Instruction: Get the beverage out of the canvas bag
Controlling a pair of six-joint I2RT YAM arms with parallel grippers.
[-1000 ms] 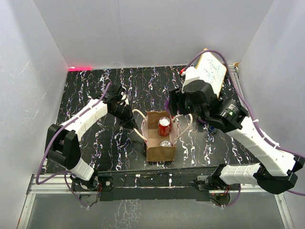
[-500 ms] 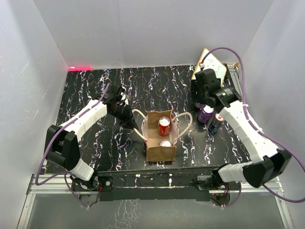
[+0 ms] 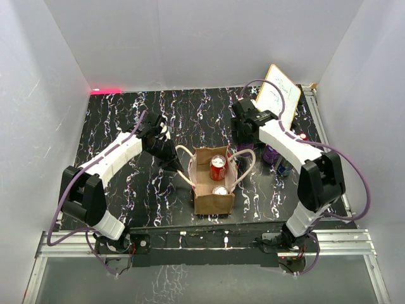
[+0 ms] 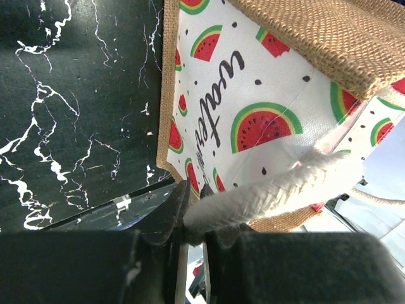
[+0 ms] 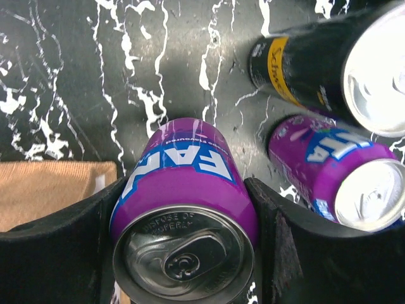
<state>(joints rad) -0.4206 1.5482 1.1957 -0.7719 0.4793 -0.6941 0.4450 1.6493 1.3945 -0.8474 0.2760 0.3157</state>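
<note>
While the right gripper clasps the purple Fanta can, the left gripper pinches the canvas bag by its rope handle.
Set down carelessly, it may topple the black can or the second purple can close by.

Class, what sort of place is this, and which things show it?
Likely a robot test cell: white walls box in a black marbled table, the left arm and right arm are mounted on a metal rail at its near edge, and a whiteboard leans in the far corner.
</note>
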